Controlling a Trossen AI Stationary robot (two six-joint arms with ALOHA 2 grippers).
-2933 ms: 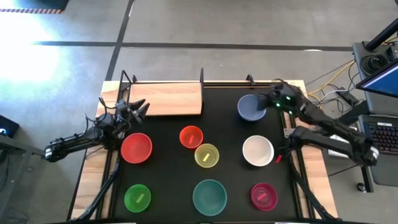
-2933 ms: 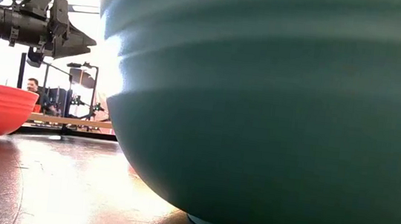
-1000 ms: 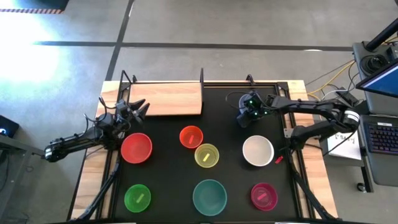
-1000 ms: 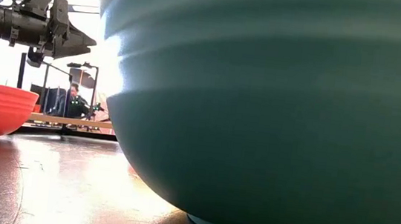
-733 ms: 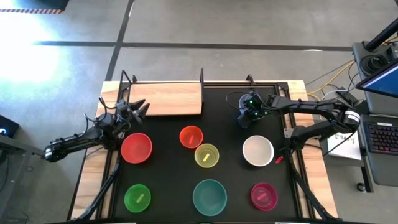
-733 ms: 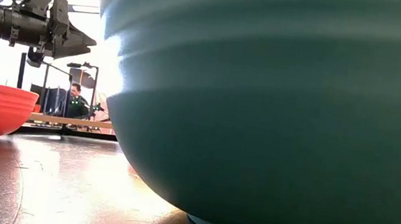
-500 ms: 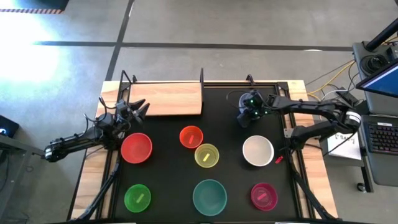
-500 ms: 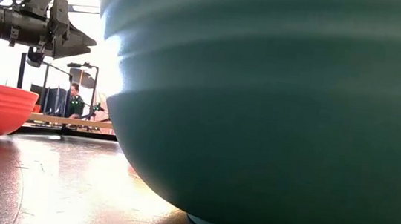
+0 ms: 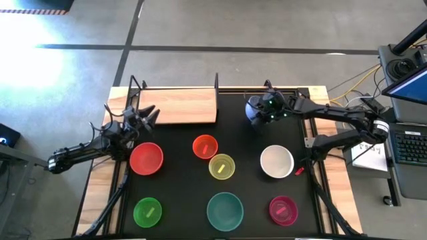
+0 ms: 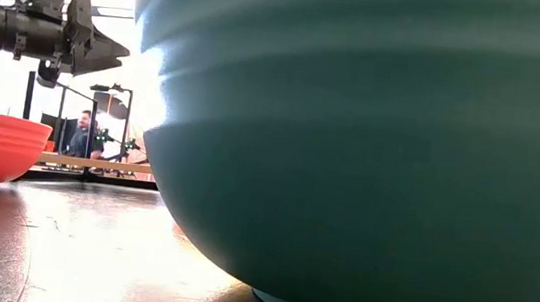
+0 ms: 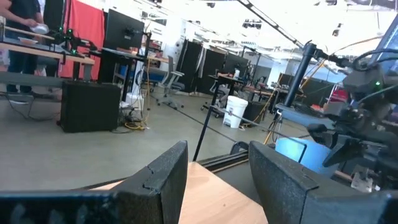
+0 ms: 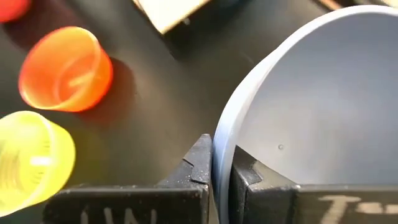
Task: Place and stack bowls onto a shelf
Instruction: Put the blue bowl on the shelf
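Pinching the rim of the blue bowl [image 12: 311, 112], our right gripper [image 12: 214, 165] has its fingers [image 12: 199, 158] clamped on the bowl's wall, one inside and one outside, at the far right of the black surface [image 9: 180, 200], to the right of the shelf [image 9: 179, 106]. Our left gripper [image 9: 148, 116] hovers at the shelf's left end, fingers apart and holding nothing. We see the orange bowl [image 12: 65, 68] and yellow bowl [image 12: 31, 155] resting nearby, while the teal bowl [image 10: 370, 152] sits at the near edge.
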